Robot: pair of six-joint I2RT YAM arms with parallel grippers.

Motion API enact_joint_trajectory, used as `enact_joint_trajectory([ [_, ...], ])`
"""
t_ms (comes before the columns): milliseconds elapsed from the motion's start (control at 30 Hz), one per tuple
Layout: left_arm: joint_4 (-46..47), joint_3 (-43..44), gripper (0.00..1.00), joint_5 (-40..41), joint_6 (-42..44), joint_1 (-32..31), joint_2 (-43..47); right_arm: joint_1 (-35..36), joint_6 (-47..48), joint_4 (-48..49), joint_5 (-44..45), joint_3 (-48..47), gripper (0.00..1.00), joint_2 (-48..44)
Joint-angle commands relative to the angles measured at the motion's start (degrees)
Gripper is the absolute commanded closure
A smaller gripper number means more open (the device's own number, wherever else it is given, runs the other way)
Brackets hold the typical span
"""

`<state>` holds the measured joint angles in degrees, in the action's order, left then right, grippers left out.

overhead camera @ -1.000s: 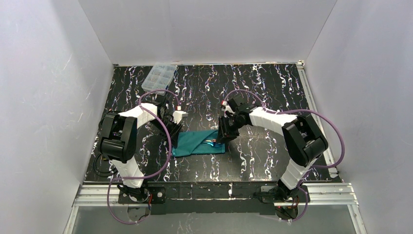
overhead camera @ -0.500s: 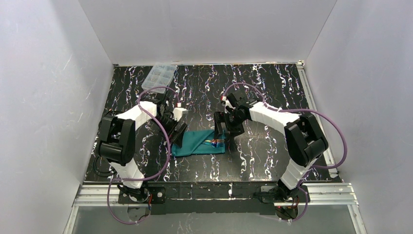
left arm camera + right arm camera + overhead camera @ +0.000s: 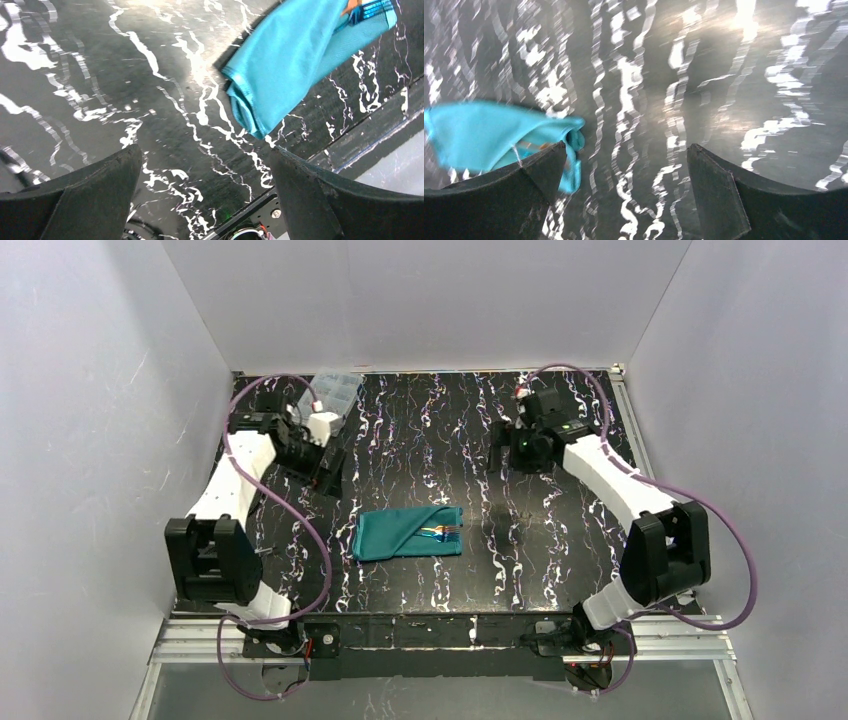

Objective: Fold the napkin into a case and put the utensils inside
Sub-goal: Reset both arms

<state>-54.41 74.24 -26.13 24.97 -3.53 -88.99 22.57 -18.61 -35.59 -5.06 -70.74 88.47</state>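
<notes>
The napkin [image 3: 400, 533] lies folded as a flat teal case with a diagonal flap, in the middle of the table. The iridescent utensils [image 3: 442, 532] stick out of its right end, fork tines showing. My left gripper [image 3: 326, 468] hovers open, back and to the left of the case, holding nothing. My right gripper [image 3: 500, 446] hovers open, back and to the right, also holding nothing. The left wrist view shows the case [image 3: 295, 55] and utensil tips [image 3: 367, 7] well beyond the open left gripper [image 3: 205, 152]. In the right wrist view, the case [image 3: 489, 132] sits blurred beside the left finger of the open right gripper [image 3: 626, 147].
A clear plastic compartment box [image 3: 338, 390] stands at the back left, just behind my left wrist. The black marbled tabletop [image 3: 560, 540] is bounded by white walls on three sides. A metal rail [image 3: 440, 632] runs along the near edge.
Both grippers have opened and drawn back from the case, the left toward the back left, the right toward the back right. The utensils stay in the case.
</notes>
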Motion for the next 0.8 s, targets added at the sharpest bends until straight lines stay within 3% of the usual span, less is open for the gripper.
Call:
enact_joint_trajectory([
  [0,-4.5,3.9,0.01,-0.6,1.7,6.3,2.9,-6.1,-1.1,5.7,16.3,2.6,0.01,-2.6],
  [67,-2.6,3.9,0.01,-3.5,-0.6,9.6,2.8,-8.9,-1.1,13.3,20.8,8.9,0.01,-4.4],
  [167,9.1,-2.4,0.01,-1.4,-9.8,11.7,4.8,-9.9,3.2,32.1,26.8,22.1,0.01,-8.5],
  [233,25.7,-12.2,0.02,0.0,-14.8,12.0,9.5,-10.2,3.3,42.4,30.8,28.3,0.01,-9.7],
  [367,51.1,-32.0,0.01,-4.6,-17.6,12.0,15.4,-10.5,3.3,49.1,37.1,33.3,0.01,-9.2],
  [500,72.5,-45.0,0.01,-7.1,-18.8,12.0,16.8,-11.1,5.4,59.3,41.3,39.2,0.01,-8.5],
  [767,84.5,-48.4,0.01,-5.8,-19.6,12.0,11.3,-12.0,9.3,80.8,39.3,45.6,0.01,-7.9],
])
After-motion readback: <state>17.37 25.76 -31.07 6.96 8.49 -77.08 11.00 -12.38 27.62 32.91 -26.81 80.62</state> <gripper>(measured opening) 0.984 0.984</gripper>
